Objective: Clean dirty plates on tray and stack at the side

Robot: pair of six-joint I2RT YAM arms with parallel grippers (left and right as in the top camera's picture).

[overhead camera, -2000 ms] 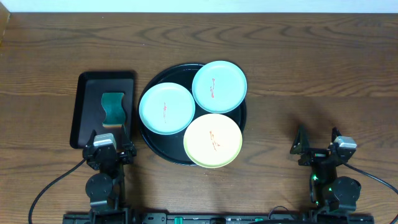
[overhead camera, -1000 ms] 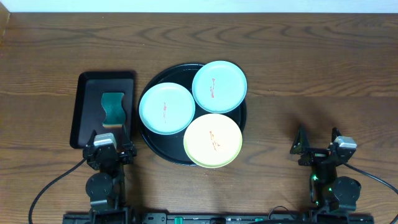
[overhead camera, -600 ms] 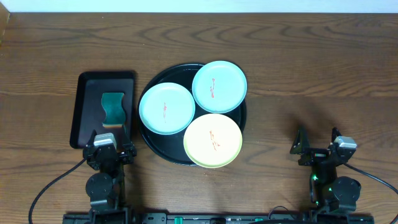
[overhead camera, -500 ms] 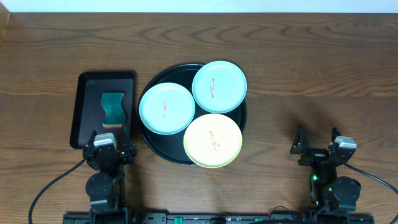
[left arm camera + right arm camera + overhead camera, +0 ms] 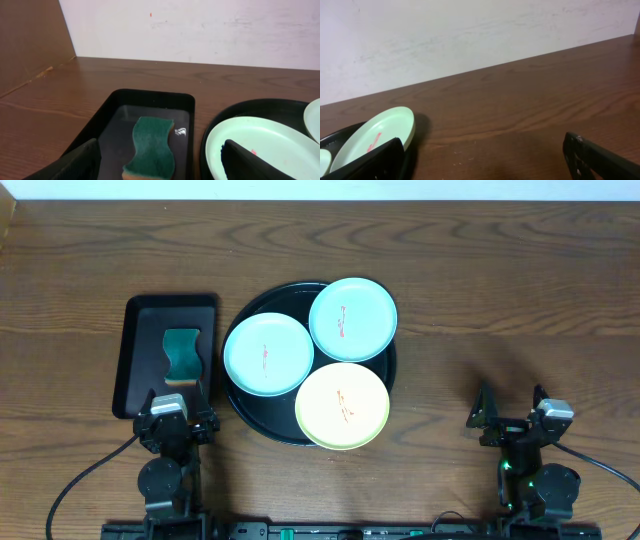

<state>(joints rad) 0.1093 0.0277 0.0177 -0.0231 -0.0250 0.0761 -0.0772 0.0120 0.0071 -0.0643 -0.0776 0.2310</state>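
Parked either side of tray (image 5: 258, 416), left gripper (image 5: 180, 405) and right gripper (image 5: 512, 408) splayed empty; probably meant for grabbing sponge (image 5: 181, 352) left of it.

A dark brown wood-grain counter (image 5: 520, 300) fills the overhead view, its grain running from 9 to 3 o'clock. Along its 12 o'clock edge stands a matte white wall (image 5: 210, 30) with faint grey scuffs and one tiny red speck. At 10 o'clock a plain brown panel (image 5: 30, 45) meets the wall. The light is soft and even, leaving a dull sheen on the wood.
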